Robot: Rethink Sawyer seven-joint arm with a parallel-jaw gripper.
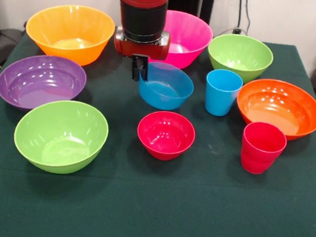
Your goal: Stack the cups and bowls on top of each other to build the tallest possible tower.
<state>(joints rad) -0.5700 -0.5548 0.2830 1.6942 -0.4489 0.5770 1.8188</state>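
Note:
My gripper [140, 69] hangs at the left rim of the small blue bowl [167, 88] in the middle of the table. Its dark fingers straddle that rim and look shut on it, and the bowl sits tilted. The light blue cup [222, 92] stands upright just right of the bowl. Nearer the front right stands the red-pink cup [262, 147]. A small red bowl [166, 134] sits in front of the blue bowl. No pieces are stacked; the tower does not show.
Larger bowls ring the centre: yellow-orange [70, 32] and pink [190, 38] at the back, lime green [240, 57] back right, orange [279, 107] right, purple [41, 81] left, lime green [60, 135] front left. The green cloth [153, 214] covers the table.

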